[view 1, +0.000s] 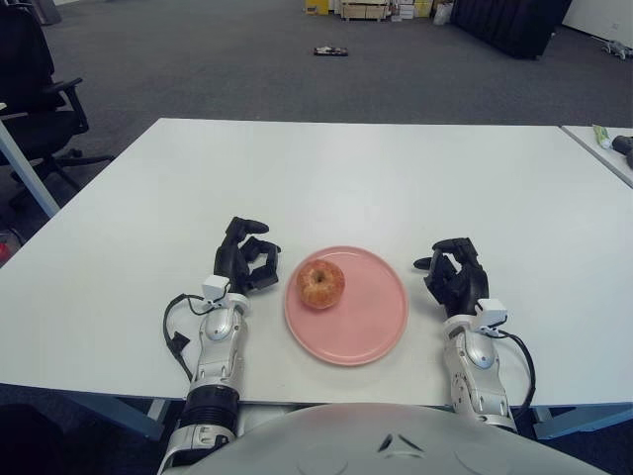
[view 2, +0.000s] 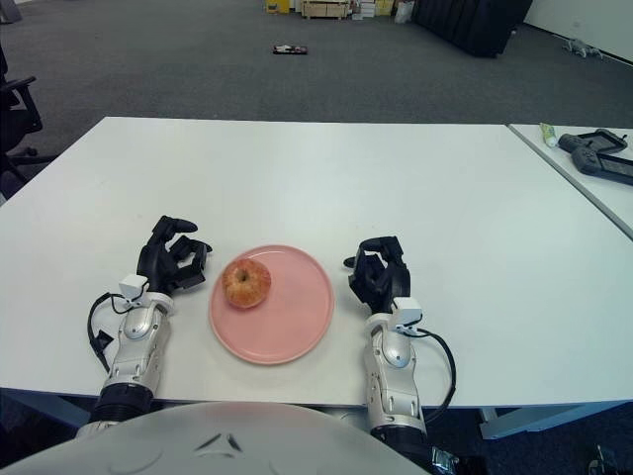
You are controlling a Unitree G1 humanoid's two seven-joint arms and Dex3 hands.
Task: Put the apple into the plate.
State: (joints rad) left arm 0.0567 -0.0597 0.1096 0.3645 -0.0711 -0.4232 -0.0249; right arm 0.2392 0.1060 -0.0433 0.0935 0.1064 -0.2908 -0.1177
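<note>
Your apple [view 1: 321, 284] is sitting in the pink plate [view 1: 371, 322] between the left hand [view 1: 246, 256] and right hand [view 1: 456, 275], both curling empty.

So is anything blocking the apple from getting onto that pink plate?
No. The apple already sits on the plate, toward its left side. The left hand shows just left of the plate, the right hand just right; neither holds anything.
</note>
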